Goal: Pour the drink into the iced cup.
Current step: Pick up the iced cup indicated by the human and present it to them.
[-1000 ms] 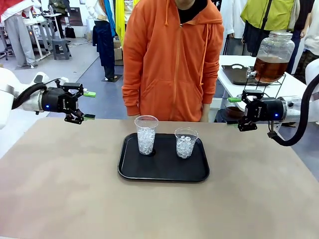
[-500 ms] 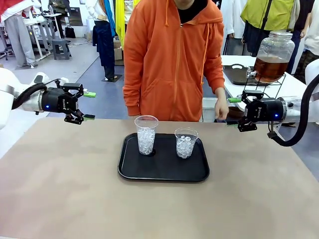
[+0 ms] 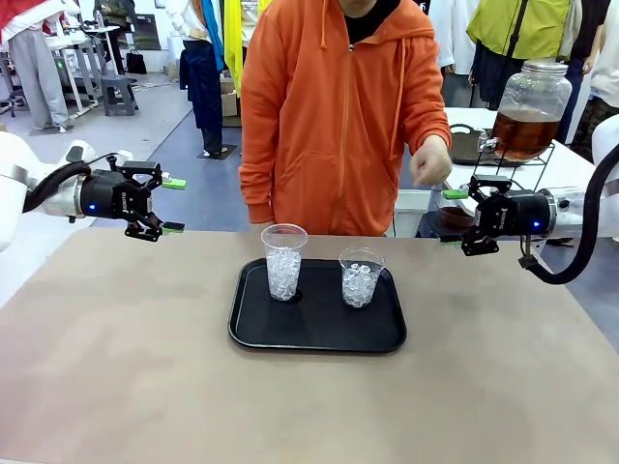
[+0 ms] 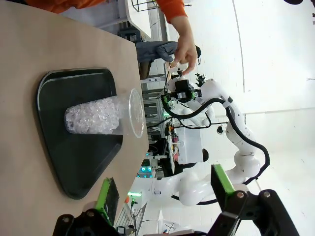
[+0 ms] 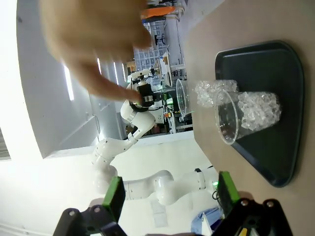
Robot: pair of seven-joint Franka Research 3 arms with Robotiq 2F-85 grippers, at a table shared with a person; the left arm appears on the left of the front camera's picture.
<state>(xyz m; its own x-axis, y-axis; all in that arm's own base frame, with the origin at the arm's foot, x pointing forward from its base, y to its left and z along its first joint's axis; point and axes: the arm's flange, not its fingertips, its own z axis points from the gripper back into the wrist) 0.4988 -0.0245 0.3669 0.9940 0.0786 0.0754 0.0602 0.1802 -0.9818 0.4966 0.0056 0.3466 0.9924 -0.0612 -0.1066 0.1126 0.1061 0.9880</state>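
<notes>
Two clear cups of ice stand on a black tray [image 3: 317,333]: a taller one [image 3: 283,261] at its left and a shorter one [image 3: 361,277] at its right. The drink [image 3: 522,133] is amber liquid in a big glass jar on a white table behind my right arm. My left gripper [image 3: 172,205] hovers open over the table's far left corner. My right gripper [image 3: 452,217] hovers open at the far right edge. Nothing is between either pair of fingers. The left wrist view has the taller cup [image 4: 106,114]; the right wrist view has both cups [image 5: 248,114].
A person in an orange hoodie stands at the far side, one hand [image 3: 430,159] raised just above my right gripper. That hand is a close blur [image 5: 93,44] in the right wrist view. A dark pan lies beside the jar. Bare tabletop surrounds the tray.
The person's hand has come up from beside the table edge to chest height near my right gripper. Both arms and the cups have stayed still.
</notes>
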